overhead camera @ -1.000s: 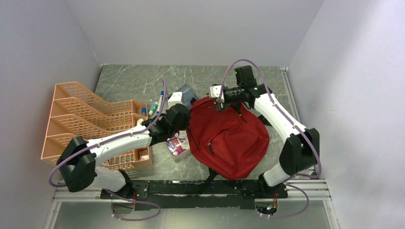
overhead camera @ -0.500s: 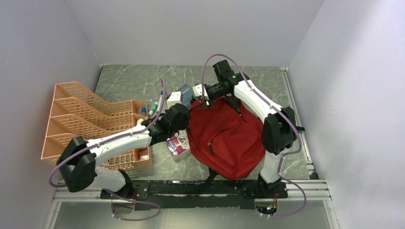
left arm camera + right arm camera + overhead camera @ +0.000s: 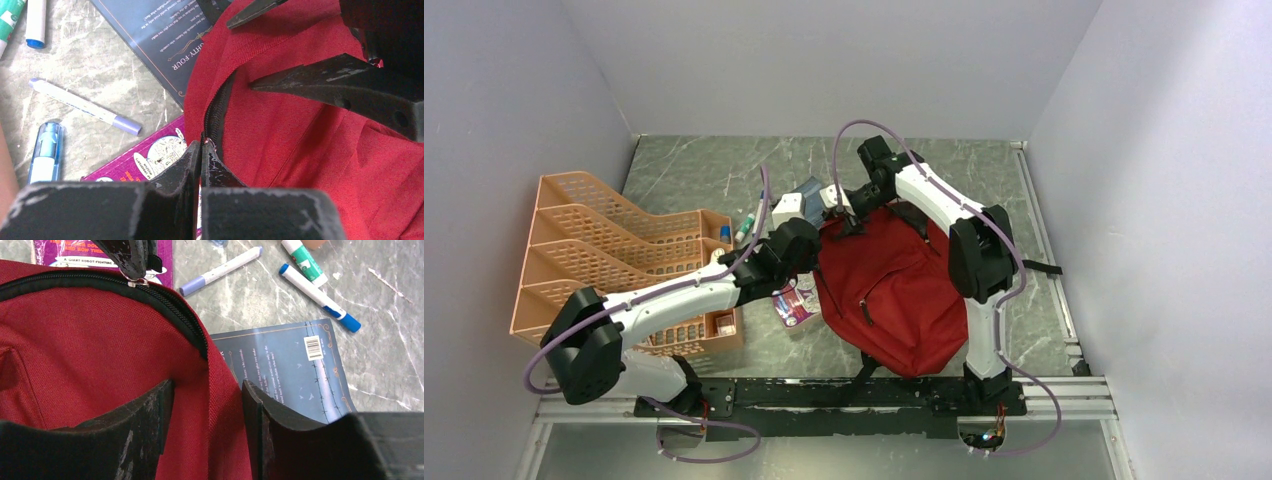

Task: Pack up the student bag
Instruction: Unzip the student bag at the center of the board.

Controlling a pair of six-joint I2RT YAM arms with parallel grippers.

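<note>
Walled table (image 3: 724,170), student bag (image 3: 904,290) reaches near edge. Left tool (image 3: 201,150) pinched shut on zipper pull (image 3: 134,281); right tool (image 3: 207,387) part-open astride bag rim.

Left end effector (image 3: 201,147) is pinched closed, arm stretched forward; right end effector (image 3: 207,390) gapes, elbow raised.

My right claw (image 3: 207,390) over student bag (image 3: 90,350), fingers (image 3: 145,425) apart, straddling red edge fold just past end of black zip (image 3: 165,302). Left claw (image 3: 133,270) at top of view, pinched on zipper pull (image 3: 135,281). Dark blue book (image 3: 290,365) partly under bag, barcode up. Purple book (image 3: 75,252) beyond zip. Purple-capped marker (image 3: 220,270), green-labelled marker (image 3: 302,257), blue-capped marker (image 3: 320,295) loose on marble worktop (image 3: 390,340).
</note>
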